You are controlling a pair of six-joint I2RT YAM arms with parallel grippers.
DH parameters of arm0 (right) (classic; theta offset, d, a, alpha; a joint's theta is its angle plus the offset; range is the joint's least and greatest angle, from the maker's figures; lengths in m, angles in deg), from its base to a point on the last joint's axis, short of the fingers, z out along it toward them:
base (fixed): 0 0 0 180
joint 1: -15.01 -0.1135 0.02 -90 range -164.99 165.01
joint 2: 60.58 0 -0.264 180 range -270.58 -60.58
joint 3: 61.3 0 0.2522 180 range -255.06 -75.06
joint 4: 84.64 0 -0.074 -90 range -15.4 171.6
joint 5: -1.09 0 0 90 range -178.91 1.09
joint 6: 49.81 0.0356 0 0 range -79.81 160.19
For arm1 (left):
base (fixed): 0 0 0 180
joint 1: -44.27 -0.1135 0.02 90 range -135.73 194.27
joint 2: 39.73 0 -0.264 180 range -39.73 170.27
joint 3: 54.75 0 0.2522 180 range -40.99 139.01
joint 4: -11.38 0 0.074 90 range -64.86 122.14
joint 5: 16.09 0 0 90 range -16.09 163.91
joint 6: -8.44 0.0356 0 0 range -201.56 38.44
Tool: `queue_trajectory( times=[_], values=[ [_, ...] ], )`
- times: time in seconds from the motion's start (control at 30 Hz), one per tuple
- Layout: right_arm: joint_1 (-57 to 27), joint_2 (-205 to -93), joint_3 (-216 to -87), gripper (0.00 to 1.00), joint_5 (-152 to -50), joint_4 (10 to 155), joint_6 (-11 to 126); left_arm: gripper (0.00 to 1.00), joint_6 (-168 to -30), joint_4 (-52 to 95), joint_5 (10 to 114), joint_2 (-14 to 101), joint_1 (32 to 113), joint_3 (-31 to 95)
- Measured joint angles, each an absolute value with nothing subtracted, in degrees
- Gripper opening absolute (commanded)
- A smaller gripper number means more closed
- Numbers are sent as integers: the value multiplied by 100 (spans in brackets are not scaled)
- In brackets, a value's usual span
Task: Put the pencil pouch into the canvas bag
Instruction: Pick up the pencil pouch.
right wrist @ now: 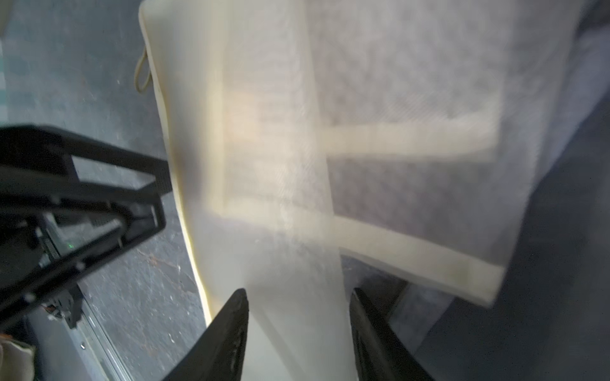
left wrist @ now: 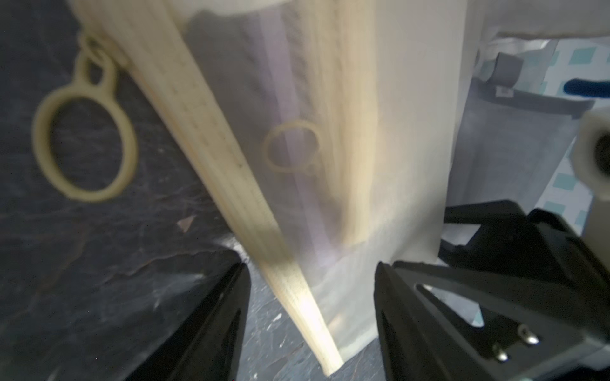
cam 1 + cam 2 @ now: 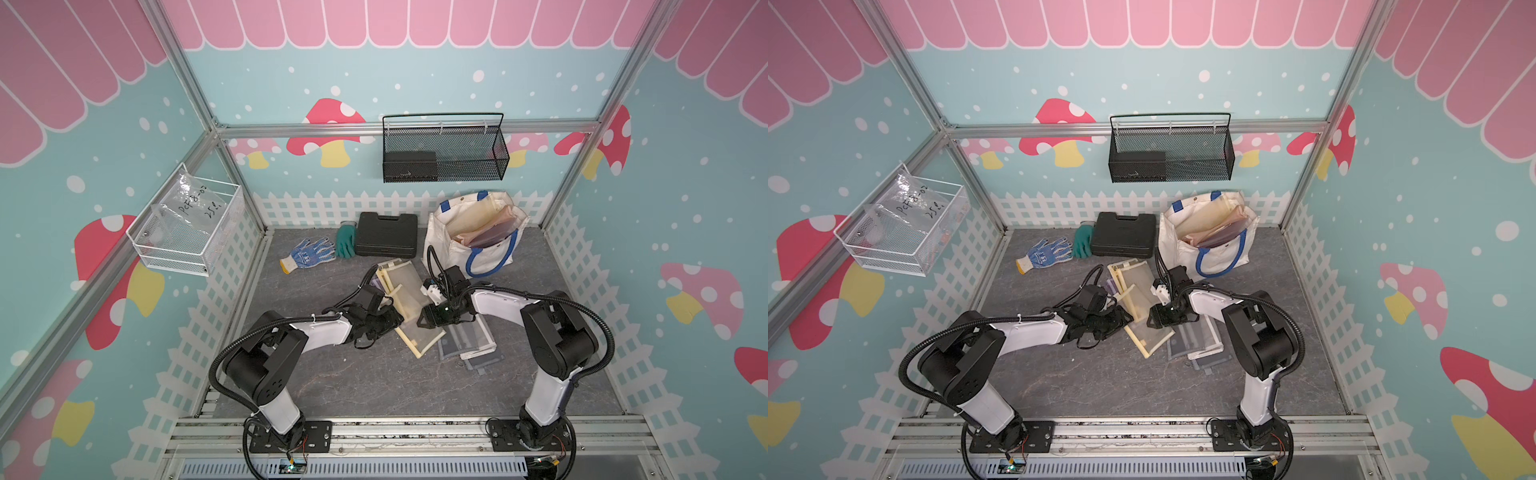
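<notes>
**Face to face in the middle**

In both top views the pencil pouch (image 3: 417, 336) (image 3: 1152, 336), yellow and see-through, lies flat in the middle of the grey surface (image 3: 353, 386). The left gripper (image 3: 397, 318) and the right gripper (image 3: 420, 319) face each other across it, low down, one at each long side. The canvas bag (image 3: 444, 249) stands open near the back right corner, not touching the pouch, with flat things inside it. Some grey pouches (image 3: 469, 338) lie just beside the yellow one, toward the right edge.

In the left wrist view the left fingers (image 2: 214, 313) are spread. The pouch's zip edge (image 2: 231, 184) runs between them, and dark surface shows between it and one finger.

In the right wrist view the right fingers (image 1: 224, 336) have the pouch's cloth between them. The picture is blurry, so I cannot tell if they pinch it or only stand beside it.
</notes>
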State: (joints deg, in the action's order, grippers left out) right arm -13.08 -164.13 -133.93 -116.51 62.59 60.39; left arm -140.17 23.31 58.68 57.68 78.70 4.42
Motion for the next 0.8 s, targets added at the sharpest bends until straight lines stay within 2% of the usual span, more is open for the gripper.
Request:
queue_trajectory(
  times=[0.2,0.27,0.57,0.8],
  values=[
    [-1485,-16220,-13170,31,-11935,6480,6164,30,-14135,2154,5798,5831,7927,359],
    [-1525,-16122,-13164,29,-12042,6583,6210,27,-14142,2132,5779,5820,7931,304],
    [-1542,-15565,-13208,0,-12289,6714,6326,27,-14109,2307,5787,5007,7934,90],
    [-1542,-14846,-13347,0,-12175,6511,6385,32,-13764,2935,5982,3945,7934,97]
  ],
)
